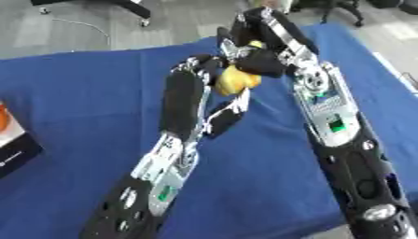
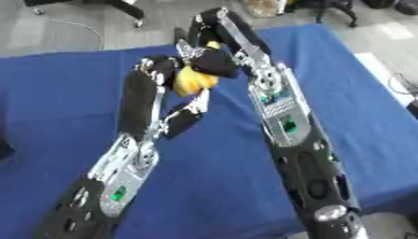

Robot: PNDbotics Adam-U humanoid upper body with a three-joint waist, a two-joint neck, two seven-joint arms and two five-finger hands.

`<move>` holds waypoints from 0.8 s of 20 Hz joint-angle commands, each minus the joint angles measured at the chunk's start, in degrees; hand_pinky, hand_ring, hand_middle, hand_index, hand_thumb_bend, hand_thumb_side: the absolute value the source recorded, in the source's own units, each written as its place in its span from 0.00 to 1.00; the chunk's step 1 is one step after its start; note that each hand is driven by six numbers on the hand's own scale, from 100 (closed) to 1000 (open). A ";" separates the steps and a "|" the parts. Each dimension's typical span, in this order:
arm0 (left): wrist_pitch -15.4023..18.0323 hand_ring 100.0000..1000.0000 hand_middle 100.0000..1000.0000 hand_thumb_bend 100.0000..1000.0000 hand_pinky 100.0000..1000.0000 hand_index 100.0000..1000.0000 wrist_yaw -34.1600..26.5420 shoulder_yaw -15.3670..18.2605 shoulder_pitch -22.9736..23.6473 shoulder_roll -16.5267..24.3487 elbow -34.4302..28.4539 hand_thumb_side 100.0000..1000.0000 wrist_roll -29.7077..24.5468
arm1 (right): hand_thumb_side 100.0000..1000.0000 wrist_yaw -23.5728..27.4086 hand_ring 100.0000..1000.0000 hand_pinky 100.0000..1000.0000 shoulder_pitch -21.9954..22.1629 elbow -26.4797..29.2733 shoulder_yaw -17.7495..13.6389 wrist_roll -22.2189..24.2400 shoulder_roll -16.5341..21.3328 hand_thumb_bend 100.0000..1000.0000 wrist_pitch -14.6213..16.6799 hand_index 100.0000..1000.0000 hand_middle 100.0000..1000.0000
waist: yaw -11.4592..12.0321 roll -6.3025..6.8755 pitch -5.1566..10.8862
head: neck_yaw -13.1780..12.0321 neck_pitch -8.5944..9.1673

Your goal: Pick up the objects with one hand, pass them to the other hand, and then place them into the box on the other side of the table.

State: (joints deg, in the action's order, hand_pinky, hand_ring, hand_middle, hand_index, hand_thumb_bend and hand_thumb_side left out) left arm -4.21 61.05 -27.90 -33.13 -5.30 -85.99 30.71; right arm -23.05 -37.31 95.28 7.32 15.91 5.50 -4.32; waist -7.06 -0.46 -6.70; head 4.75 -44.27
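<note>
Mid-handover above the far middle of the blue desk [image 1: 73,93], the right hand [image 1: 260,59] curls around a yellow object [image 1: 235,80] touching the left hand [image 1: 189,88], whose fingers are already closed on it; next, presumably, the right releases and the left keeps it.

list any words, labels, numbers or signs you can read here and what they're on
None can be read.
Box at the left edge: a small pale mark on its dark side, too blurred to read.
Green patches on the left arm and right arm: no legible text.
Yellow object between the hands: no marking visible.
</note>
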 commanded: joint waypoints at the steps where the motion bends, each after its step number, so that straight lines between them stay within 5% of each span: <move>1: 0.37 0.16 0.13 0.00 0.33 0.35 -0.28 0.30 -0.98 0.07 -5.33 0.22 -1.24 | 0.18 -2.58 0.34 0.47 -0.89 -0.98 -1.37 0.54 2.41 0.00 -0.33 0.41 0.11 | -0.04 -0.66 -0.17 | 0.19 0.15; 5: 0.40 0.16 0.13 0.00 0.33 0.35 -0.96 0.34 -0.45 0.49 -6.70 0.22 -2.80 | 0.18 -4.57 0.35 0.48 -1.98 -1.01 -2.19 0.24 3.29 0.00 -0.47 0.43 0.13 | 0.07 -0.56 -0.05 | 0.36 0.15; 11: 0.16 0.15 0.13 0.00 0.33 0.35 -1.68 0.23 0.30 0.34 -7.20 0.22 -4.16 | 0.45 -5.99 0.39 0.50 -2.47 -0.98 -2.80 -1.52 3.27 0.00 -0.01 0.48 0.18 | 0.16 -0.52 -0.04 | 0.42 0.15; 16: -0.50 0.15 0.13 0.00 0.33 0.35 -2.62 0.48 1.11 0.15 -7.08 0.22 -4.15 | 0.53 -5.17 0.40 0.50 -2.56 -0.75 -3.44 -3.53 3.10 0.00 0.34 0.52 0.21 | 0.33 -0.49 -0.02 | 0.43 0.15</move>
State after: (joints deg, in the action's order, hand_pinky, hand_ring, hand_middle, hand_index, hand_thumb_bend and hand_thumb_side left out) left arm -4.50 58.95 -27.87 -31.44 -4.61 -91.47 26.45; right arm -28.36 -39.00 94.08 4.63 13.05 7.39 -4.01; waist -6.67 -0.46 -6.70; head 5.07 -44.27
